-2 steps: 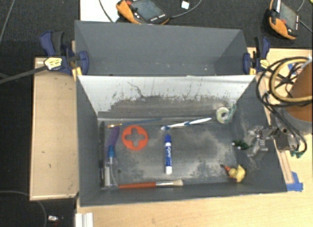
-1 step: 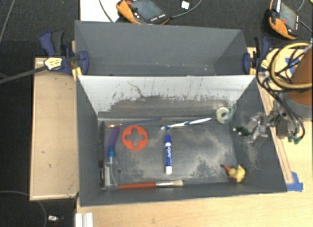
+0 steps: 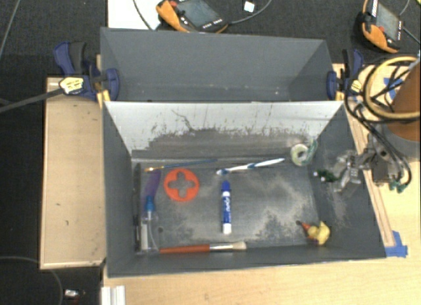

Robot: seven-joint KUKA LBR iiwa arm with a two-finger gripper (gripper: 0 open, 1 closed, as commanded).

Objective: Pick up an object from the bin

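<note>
My hand [image 3: 337,175] hangs by the right wall of the bin [image 3: 217,126], probably because the pale tape roll [image 3: 300,154] and yellow duck [image 3: 319,233] lie nearest. I cannot tell whether it is wide or narrow.

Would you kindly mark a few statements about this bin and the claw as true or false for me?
1. The orange round piece lies in the left half of the bin. True.
2. The blue and white marker touches the yellow duck. False: they lie apart, with the duck in the front right corner.
3. The claw is at the bin's right side. True.
4. The toothbrush is in the claw. False: it lies on the floor by the back wall.
5. A red-handled brush lies along the front wall. True.
</note>
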